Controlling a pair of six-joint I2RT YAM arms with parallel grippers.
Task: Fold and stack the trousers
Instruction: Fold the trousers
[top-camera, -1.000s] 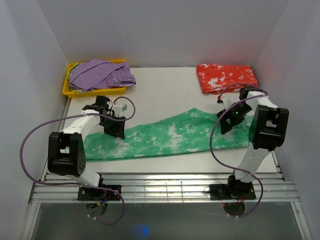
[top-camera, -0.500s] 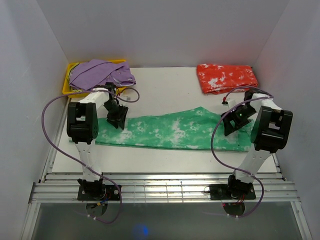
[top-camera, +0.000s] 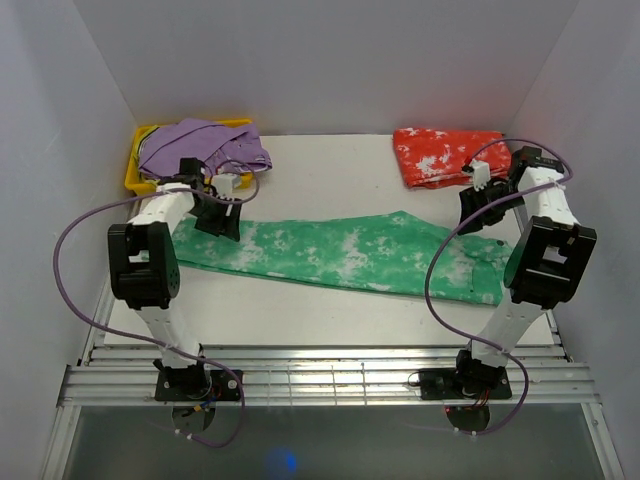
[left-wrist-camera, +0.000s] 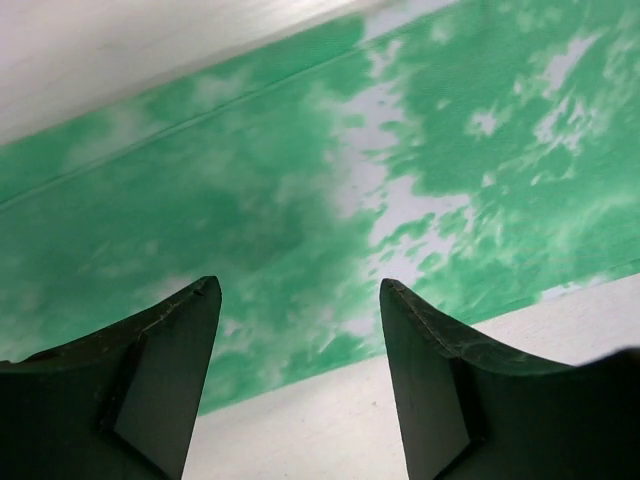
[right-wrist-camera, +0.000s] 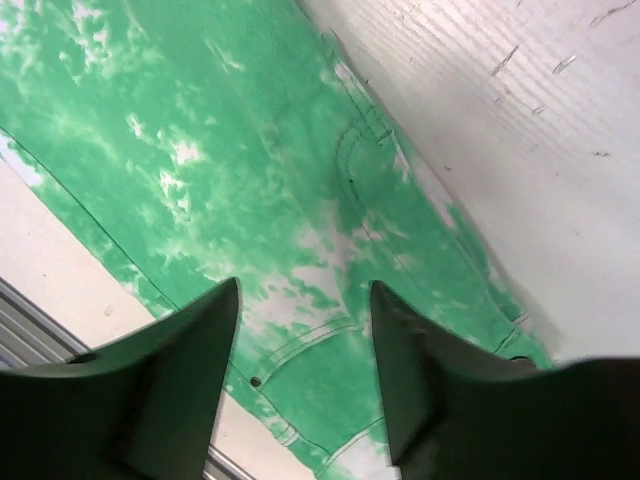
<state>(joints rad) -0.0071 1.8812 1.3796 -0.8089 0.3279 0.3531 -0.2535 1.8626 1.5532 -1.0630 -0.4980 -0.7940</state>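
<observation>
Trousers in green lie stretched out long across the middle of the table. The leg end is at my left side and the waist end at my right, sloping a little toward the near edge. The red-orange trousers sit as a folded bundle in the far right corner, so I judge that pair done. The green pair looks laid leg over leg in one long strip. By my reckoning the crosswise folds and the stacking onto the red-orange bundle are what is left.

My left gripper hangs over the leg end with its jaws apart and nothing between them, only green cloth below. My right gripper hangs over the waist end, also spread and empty, with a pocket seam and a button showing beneath it.

The leg end lies just beside the yellow bin that holds a purple garment, so my left side is tight. The waist end is near the right wall, with the red-orange bundle just beyond my right gripper. Bare table runs along both long edges of the strip, widest on the far side in the middle. I would bring the ends together there.
</observation>
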